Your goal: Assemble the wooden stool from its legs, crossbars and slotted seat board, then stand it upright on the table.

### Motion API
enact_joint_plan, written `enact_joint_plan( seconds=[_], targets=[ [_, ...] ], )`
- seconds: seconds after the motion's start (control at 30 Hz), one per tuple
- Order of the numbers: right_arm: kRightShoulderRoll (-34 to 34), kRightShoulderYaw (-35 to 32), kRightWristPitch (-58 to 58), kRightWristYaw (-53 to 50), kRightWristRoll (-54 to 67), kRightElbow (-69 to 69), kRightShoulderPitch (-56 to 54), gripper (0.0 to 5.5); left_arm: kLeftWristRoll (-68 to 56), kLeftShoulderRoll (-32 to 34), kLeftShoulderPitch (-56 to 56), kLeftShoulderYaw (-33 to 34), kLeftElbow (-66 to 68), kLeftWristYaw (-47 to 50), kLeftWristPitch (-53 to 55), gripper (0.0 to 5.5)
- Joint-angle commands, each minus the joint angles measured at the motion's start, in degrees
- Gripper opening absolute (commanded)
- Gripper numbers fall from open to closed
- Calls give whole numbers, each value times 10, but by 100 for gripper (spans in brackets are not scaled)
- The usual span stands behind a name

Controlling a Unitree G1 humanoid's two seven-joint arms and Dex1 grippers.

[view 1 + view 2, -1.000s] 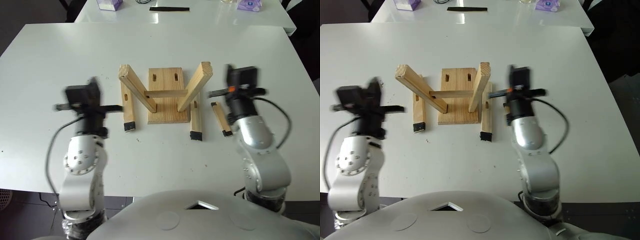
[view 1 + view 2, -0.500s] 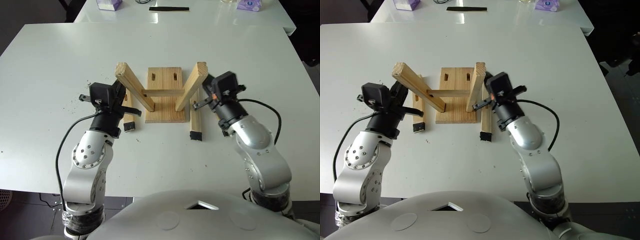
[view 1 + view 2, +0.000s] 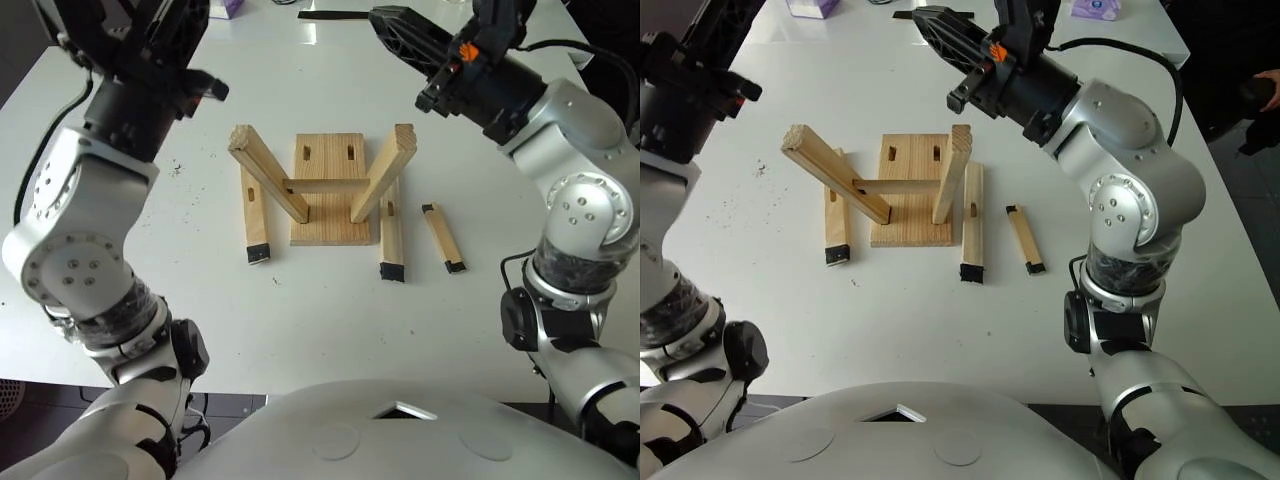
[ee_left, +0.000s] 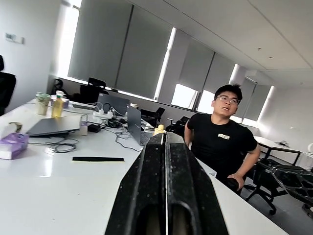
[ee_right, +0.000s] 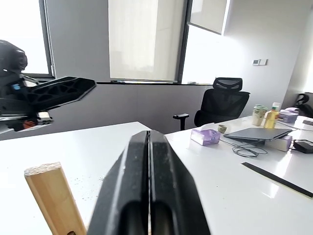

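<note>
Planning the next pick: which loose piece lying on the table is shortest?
The crossbar farthest right, lying apart; both loose legs beside the seat board are longer.

The white tabletop (image 3: 300, 320) filled the middle of the frame, with dark specks (image 3: 758, 170) toward its left. Along the top edge ran a second table (image 3: 260, 30), bearing a black strip (image 3: 335, 17) at top centre and a purple box (image 3: 1095, 10) at upper right. A laptop (image 4: 54, 126), bottles (image 4: 57, 105) and cables (image 4: 63, 147) lay there too, and an office chair (image 5: 222, 105) stood behind.
</note>
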Motion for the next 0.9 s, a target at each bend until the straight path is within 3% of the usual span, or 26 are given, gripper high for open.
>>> enact_joint_plan(
  seconds=[0.03,0.53,0.9],
  targets=[
    [-10,12,8,3,22,-6,1,3,-65,18,1,-19,12,29,21,0],
    [-2,12,-22,-4,74,-19,23,3,-176,32,25,-50,-5,94,-35,0],
    [-5,39,-43,-12,73,-23,44,3,-187,58,51,-81,5,107,-66,0]
  ],
)
